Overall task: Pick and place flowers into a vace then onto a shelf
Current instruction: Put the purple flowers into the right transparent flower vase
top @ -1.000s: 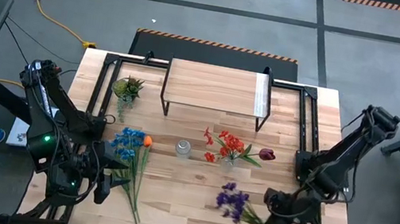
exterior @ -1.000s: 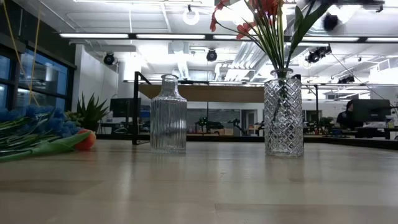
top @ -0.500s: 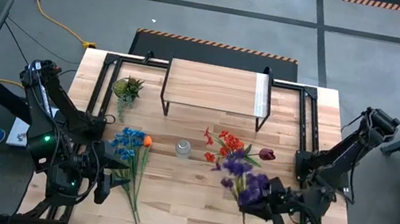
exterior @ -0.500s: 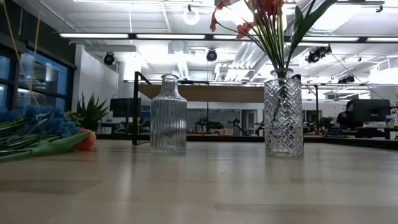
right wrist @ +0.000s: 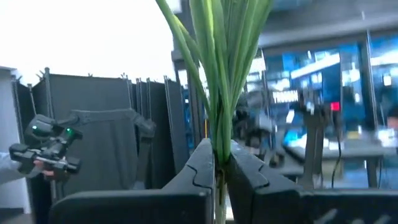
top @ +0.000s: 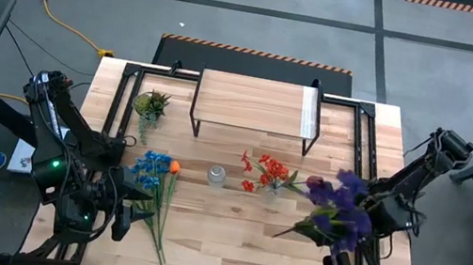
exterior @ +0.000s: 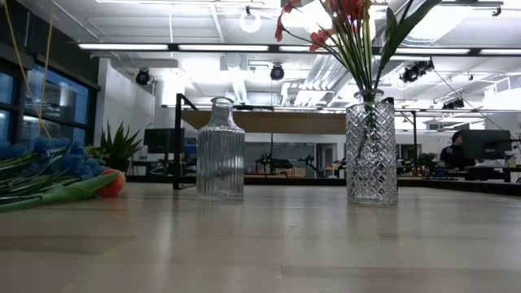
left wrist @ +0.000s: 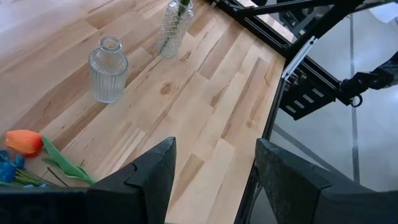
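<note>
Our right gripper (right wrist: 219, 163) pinches the purple flowers' (top: 339, 206) green stems; our left gripper (left wrist: 214, 165) waits half open.

Ribbed glass vase (exterior: 221, 150) — planked wood tabletop (top: 229, 236)

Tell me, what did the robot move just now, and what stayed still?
The right end effector, shut on the green stems of the purple flower bunch, lifted the bunch off the wooden tabletop and swung it up toward the right edge. The left end effector stayed open near the blue flowers with one orange bloom. The ribbed glass bottle, the diamond-cut vase of red flowers and the light-wood shelf did not move.
</note>
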Available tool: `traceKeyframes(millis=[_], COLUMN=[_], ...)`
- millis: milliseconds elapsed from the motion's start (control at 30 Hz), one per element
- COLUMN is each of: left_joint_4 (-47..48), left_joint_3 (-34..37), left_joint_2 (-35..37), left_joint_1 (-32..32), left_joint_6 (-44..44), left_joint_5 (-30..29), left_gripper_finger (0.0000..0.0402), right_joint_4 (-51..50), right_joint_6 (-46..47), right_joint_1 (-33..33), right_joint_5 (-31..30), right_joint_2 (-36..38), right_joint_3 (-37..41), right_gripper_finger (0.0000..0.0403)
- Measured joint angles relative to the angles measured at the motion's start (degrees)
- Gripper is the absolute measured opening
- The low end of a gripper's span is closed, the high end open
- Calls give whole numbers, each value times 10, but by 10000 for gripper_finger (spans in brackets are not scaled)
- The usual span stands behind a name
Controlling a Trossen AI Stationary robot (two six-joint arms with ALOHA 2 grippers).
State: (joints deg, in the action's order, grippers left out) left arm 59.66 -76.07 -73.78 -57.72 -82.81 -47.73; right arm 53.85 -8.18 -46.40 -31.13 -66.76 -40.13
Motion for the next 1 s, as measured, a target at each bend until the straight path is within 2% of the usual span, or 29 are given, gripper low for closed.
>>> traceKeyframes(millis=[233,367,800,1000], left_joint_4=[0,0,0,0], left_joint_3=[0,0,0,0], left_joint_2=[0,0,1,1], left_joint_1=[0,0,0,0], left_joint_6=[0,0,0,-2], left_joint_5=[0,-4,-7,-9], left_gripper_finger=[253,253,253,253], right_joint_4=[36,43,43,37], right_joint_6=[-85,-113,-163,-103], right_joint_1=[15,26,41,40], right_joint_5=[39,83,357,356], right_joint_2=[0,8,78,85], right_joint_3=[0,0,0,0], right_gripper_finger=[10,10,10,10])
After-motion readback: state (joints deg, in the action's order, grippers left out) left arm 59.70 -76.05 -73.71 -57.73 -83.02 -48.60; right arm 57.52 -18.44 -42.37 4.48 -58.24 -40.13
